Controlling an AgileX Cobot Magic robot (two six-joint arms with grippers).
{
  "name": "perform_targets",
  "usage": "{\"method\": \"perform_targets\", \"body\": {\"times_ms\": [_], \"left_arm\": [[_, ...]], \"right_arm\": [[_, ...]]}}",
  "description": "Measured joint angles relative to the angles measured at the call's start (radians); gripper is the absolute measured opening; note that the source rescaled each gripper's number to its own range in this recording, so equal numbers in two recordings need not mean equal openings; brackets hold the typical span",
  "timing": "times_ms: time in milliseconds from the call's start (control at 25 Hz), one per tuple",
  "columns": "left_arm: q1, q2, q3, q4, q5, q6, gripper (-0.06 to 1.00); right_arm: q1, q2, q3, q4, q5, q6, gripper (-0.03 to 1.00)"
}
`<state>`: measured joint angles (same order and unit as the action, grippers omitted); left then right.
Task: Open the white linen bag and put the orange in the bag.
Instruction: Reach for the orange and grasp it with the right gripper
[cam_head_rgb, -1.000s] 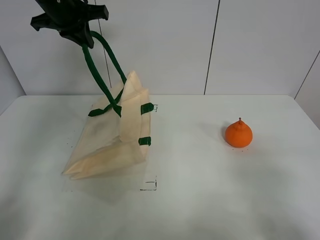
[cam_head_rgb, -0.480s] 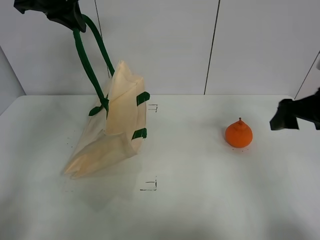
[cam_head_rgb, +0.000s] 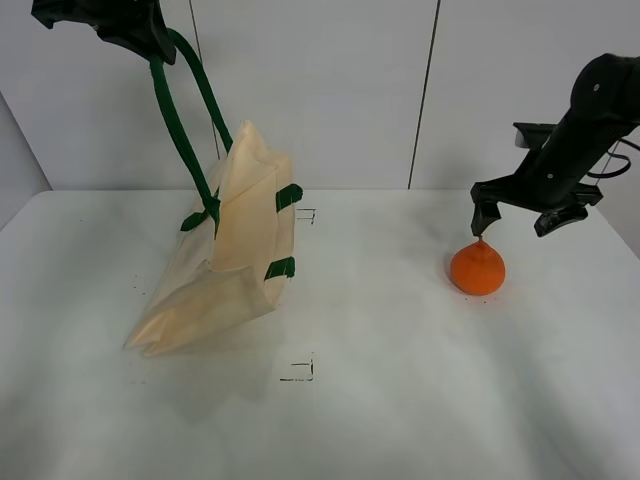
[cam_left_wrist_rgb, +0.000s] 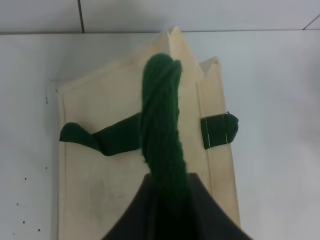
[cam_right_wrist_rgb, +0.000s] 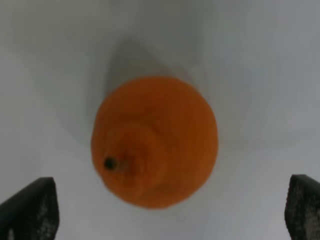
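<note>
The left gripper (cam_head_rgb: 118, 22), jaws pinched on the green handles (cam_head_rgb: 183, 128), holds them raised and still. The white linen bag (cam_head_rgb: 238, 250) now hangs steeper, its base resting on the left half of the tabletop (cam_head_rgb: 400, 410), toward the far edge. Its mouth is held open by the raised handles.

The right gripper (cam_head_rgb: 514, 222) has swung in from the right edge and hovers directly over the orange (cam_head_rgb: 477, 270), jaws spread wide to either side, not touching. The orange sits in the right half, nearer the far edge. Judgement: the pickup is next.

Surface: matte white, with small black corner marks (cam_head_rgb: 298, 371). Behind: pale wall panels (cam_head_rgb: 320, 90) with dark seams.
</note>
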<state>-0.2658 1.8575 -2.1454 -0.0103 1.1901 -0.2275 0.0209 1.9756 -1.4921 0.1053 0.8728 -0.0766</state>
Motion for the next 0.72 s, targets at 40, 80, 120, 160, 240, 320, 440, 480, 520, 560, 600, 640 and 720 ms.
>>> {"method": "perform_targets", "body": {"times_ms": [40,80,120,160,240,320,440,480,520,560,600,640,720], "left_arm": [[0.000,0.000,0.000,0.000,0.000,0.000,0.00],[0.000,0.000,0.000,0.000,0.000,0.000,0.00],[0.000,0.000,0.000,0.000,0.000,0.000,0.00],[0.000,0.000,0.000,0.000,0.000,0.001,0.00],[0.000,0.000,0.000,0.000,0.000,0.001,0.00],[0.000,0.000,0.000,0.000,0.000,0.001,0.00],[0.000,0.000,0.000,0.000,0.000,0.001,0.00],[0.000,0.000,0.000,0.000,0.000,0.001,0.00],[0.000,0.000,0.000,0.000,0.000,0.001,0.00],[0.000,0.000,0.000,0.000,0.000,0.001,0.00],[0.000,0.000,0.000,0.000,0.000,0.001,0.00],[0.000,0.000,0.000,0.000,0.000,0.001,0.00],[0.000,0.000,0.000,0.000,0.000,0.001,0.00]], "right_arm": [[0.000,0.027,-0.010,0.001,0.000,0.000,1.00],[0.000,0.050,-0.015,0.001,0.000,0.000,1.00],[0.000,0.068,-0.016,0.001,0.000,-0.003,1.00],[0.000,0.087,-0.017,0.001,0.000,-0.009,1.00],[0.000,0.121,-0.017,0.007,-0.001,-0.039,1.00],[0.000,0.142,-0.017,0.012,-0.005,-0.069,1.00],[0.000,0.152,-0.017,0.019,-0.030,-0.086,1.00],[0.000,0.152,-0.017,0.025,-0.042,-0.087,1.00],[0.000,0.152,-0.019,0.032,-0.053,-0.089,1.00],[0.000,0.153,-0.019,0.039,-0.063,-0.098,1.00],[0.000,0.156,-0.020,0.051,-0.069,-0.110,1.00],[0.000,0.160,-0.020,0.064,-0.071,-0.124,1.00],[0.000,0.171,-0.020,0.088,-0.074,-0.153,1.00]]}}
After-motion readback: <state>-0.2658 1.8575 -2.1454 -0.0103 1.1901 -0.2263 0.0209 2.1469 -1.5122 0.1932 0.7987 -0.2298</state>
